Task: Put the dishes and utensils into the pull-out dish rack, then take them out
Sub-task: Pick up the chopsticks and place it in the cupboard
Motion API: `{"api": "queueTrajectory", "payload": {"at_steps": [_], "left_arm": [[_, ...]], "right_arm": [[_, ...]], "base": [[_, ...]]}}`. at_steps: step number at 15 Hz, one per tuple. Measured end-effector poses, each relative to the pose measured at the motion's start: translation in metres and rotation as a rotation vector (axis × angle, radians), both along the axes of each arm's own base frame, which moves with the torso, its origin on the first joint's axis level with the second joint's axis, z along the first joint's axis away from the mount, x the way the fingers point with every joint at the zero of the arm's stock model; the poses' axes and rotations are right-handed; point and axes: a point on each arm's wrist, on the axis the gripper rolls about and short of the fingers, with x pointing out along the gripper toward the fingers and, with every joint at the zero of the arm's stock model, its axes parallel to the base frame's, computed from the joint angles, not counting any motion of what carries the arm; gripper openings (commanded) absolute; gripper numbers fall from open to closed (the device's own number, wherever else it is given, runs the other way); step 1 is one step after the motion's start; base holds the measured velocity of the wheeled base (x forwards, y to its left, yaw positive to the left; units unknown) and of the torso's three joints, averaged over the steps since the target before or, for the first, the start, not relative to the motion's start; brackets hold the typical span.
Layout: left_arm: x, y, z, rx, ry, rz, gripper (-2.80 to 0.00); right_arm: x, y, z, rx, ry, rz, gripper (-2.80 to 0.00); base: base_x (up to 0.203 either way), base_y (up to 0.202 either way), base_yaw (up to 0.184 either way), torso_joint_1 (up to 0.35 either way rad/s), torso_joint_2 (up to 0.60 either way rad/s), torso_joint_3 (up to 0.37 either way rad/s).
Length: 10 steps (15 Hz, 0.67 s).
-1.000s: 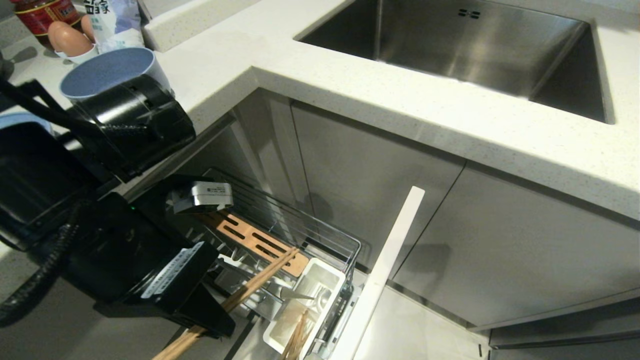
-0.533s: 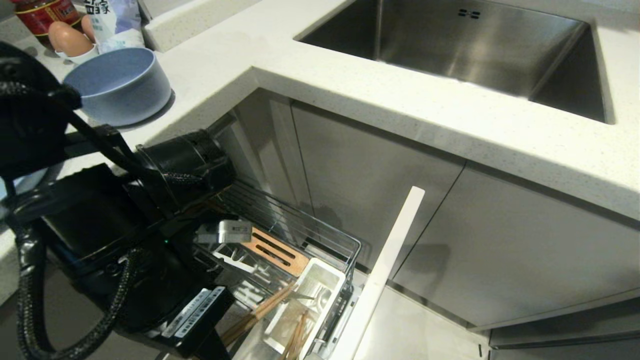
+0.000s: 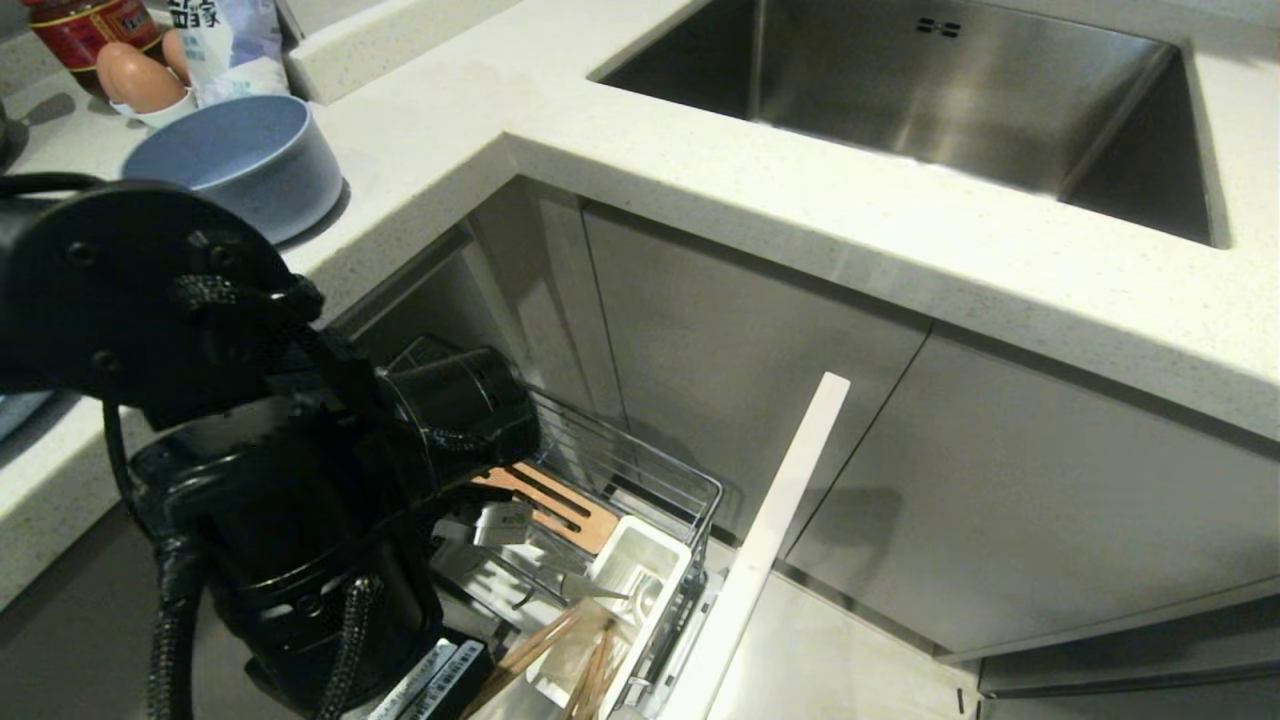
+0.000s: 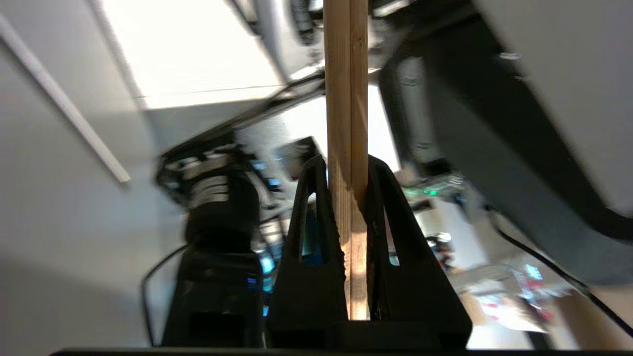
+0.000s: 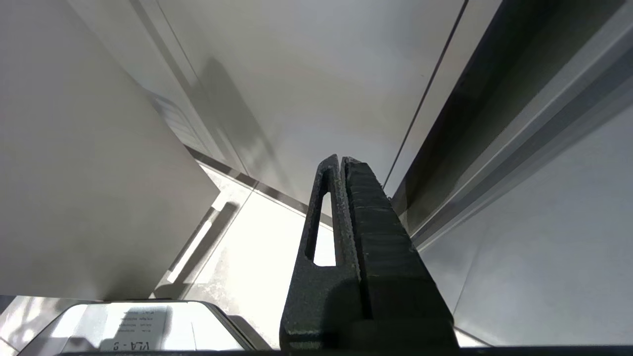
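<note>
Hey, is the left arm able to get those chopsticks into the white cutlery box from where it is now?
Probably yes. The left gripper is shut on the chopsticks, whose free ends already hang over the open-topped white cutlery box. Nothing blocks the way, though other chopsticks already stand inside.

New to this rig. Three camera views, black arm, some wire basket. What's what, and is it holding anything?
It is a two-armed robot on wheels. The wide picture comes from its head, looking down at a kitchen counter with a sink. The other two come from cameras on each wrist, behind the fingers.

The black bulk at the lower left of the head view is the left arm. Its left gripper is shut on a pair of wooden chopsticks, reaching over the pull-out dish rack and its white cutlery box.

The right gripper is shut on nothing, parked by the cabinet doors.

On the counter sit a blue bowl, an egg and a jar.
</note>
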Motion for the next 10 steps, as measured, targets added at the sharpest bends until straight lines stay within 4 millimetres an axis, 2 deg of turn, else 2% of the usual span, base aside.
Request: {"api": "queueTrajectory", "payload": {"at_steps": [10], "left_arm": [[0.013,-0.019,-0.031,0.060,0.045,-0.020,-2.80]], "right_arm": [[0.000,0.000,0.000,0.000,0.000,0.000,-2.80]], "base": [[0.000,0.000,0.000,0.000,0.00,0.000]]}}
